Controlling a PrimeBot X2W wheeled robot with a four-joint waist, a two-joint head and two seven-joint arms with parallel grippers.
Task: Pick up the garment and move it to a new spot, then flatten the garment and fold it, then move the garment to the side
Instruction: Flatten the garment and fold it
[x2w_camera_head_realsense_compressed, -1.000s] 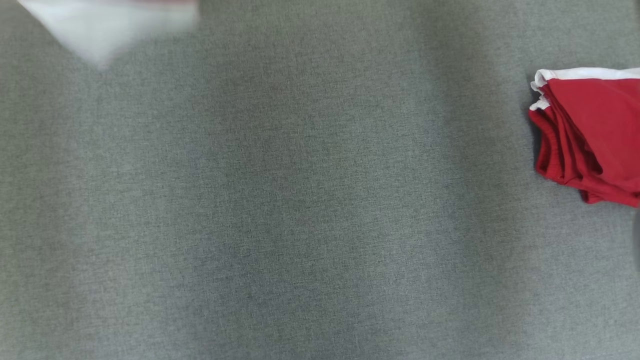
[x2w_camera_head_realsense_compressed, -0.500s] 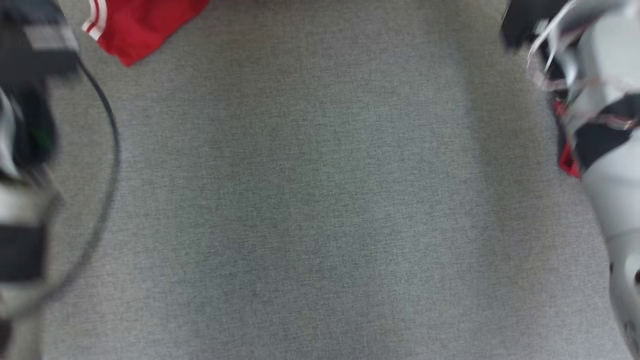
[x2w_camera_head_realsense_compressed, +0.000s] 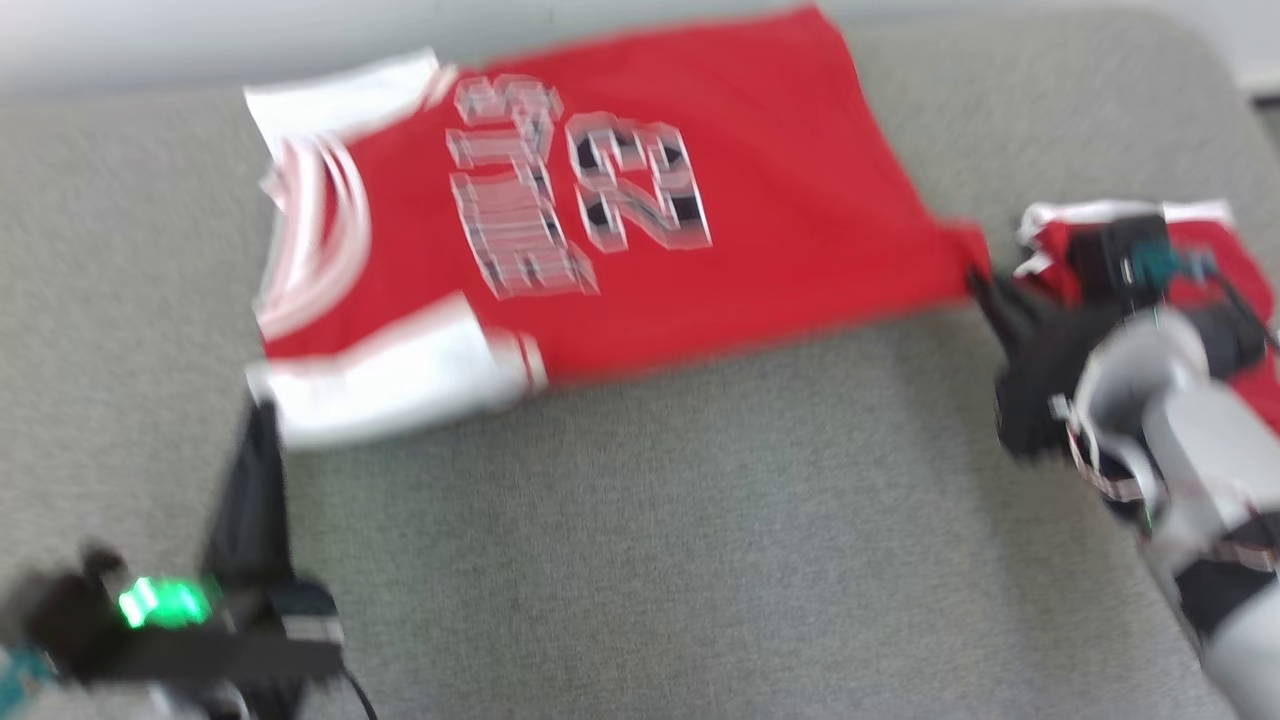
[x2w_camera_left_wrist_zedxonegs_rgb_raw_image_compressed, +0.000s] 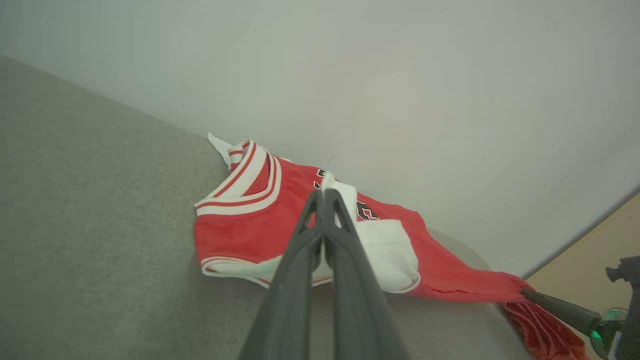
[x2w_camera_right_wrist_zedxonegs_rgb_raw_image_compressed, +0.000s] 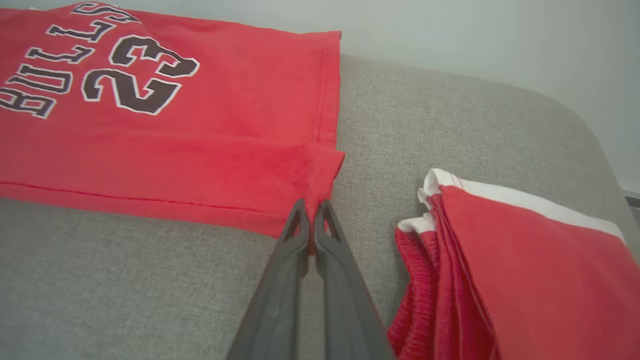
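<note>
Since the earlier pictures the arms have come down over the grey cushion (x2w_camera_head_realsense_compressed: 650, 520), so the red jersey (x2w_camera_head_realsense_compressed: 640, 200) now comes fully into the head camera's view. It lies spread, front up, along the back of the cushion by the pale wall (x2w_camera_left_wrist_zedxonegs_rgb_raw_image_compressed: 400, 75).

The left gripper (x2w_camera_left_wrist_zedxonegs_rgb_raw_image_compressed: 322, 192) is pinched tight on the white-trimmed shoulder end, with white cloth showing between its tips. The right gripper (x2w_camera_right_wrist_zedxonegs_rgb_raw_image_compressed: 312, 205) is closed just as narrowly on the near hem corner, which bunches where it is nipped.

The jersey looks light, soft and limp. It should sag between the two holds and crease easily rather than keep any shape. Corners and seamed edges, where the cloth is doubled, seem the safest places to grip.

Black letters edged in white read "BULLS" above the number "23" in the right wrist view; in the head view they are blurred.

A second red garment (x2w_camera_right_wrist_zedxonegs_rgb_raw_image_compressed: 525, 260) with a white band lies folded just beside the right gripper.
</note>
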